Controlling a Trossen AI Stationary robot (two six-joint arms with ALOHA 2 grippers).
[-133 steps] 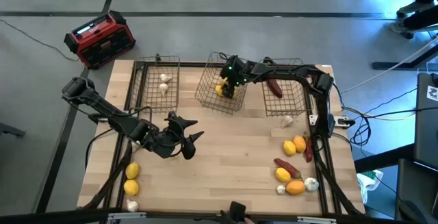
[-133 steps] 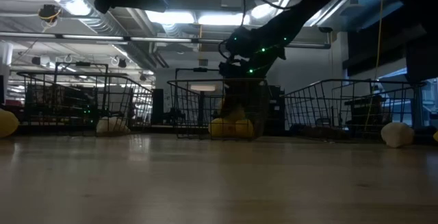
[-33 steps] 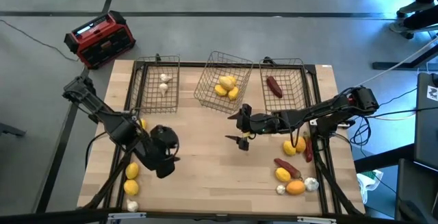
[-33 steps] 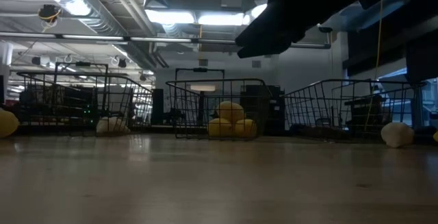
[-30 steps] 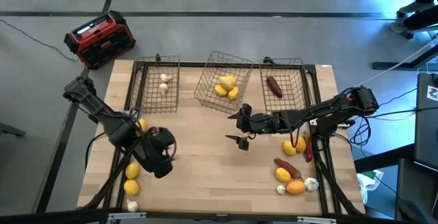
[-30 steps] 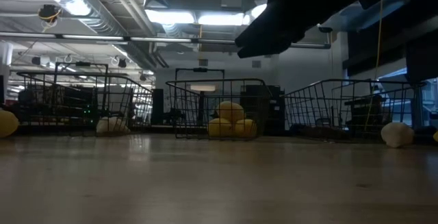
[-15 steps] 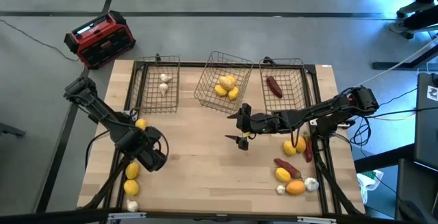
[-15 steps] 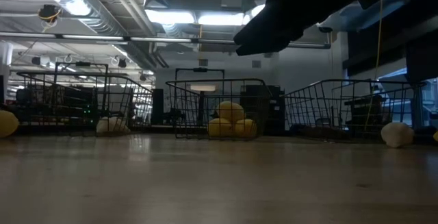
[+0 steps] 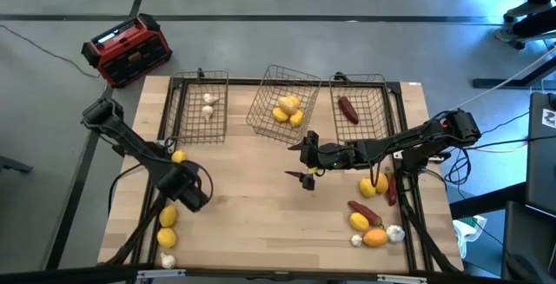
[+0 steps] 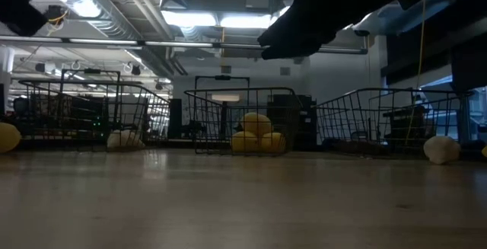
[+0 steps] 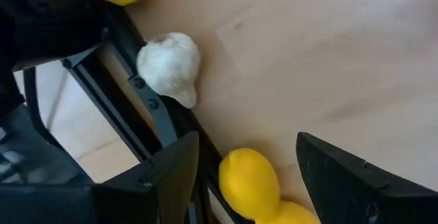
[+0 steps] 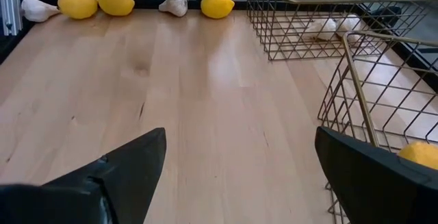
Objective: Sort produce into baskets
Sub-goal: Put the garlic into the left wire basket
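the pale wooden tabletop (image 9: pixel 261 197) fills the middle of the high view, with grey floor all round it and a red-and-black box (image 9: pixel 127 49) on that floor at the upper left. my three wire baskets stand in a row along the tabletop's upper edge: the left basket (image 9: pixel 200 106) holds white bulbs, the middle basket (image 9: pixel 282 106), set askew, holds yellow lemons (image 9: pixel 287 110), and the right basket (image 9: pixel 360 110) holds a dark red piece (image 9: pixel 347 108). my left fingers (image 11: pixel 246 172) hang spread and empty over the tabletop's lower left edge, above a lemon (image 11: pixel 248 183) and near a white bulb (image 11: pixel 169 65); another lemon (image 9: pixel 178 156) lies just above my left arm. my right fingers (image 9: pixel 306 158) sit spread wide, holding nothing, over bare wood at the centre, just below the middle basket. more loose produce (image 9: pixel 372 223) is clustered at the lower right, beside my right arm. in the low view the room behind shows ceiling ducts and long strip lights (image 10: pixel 221 20).
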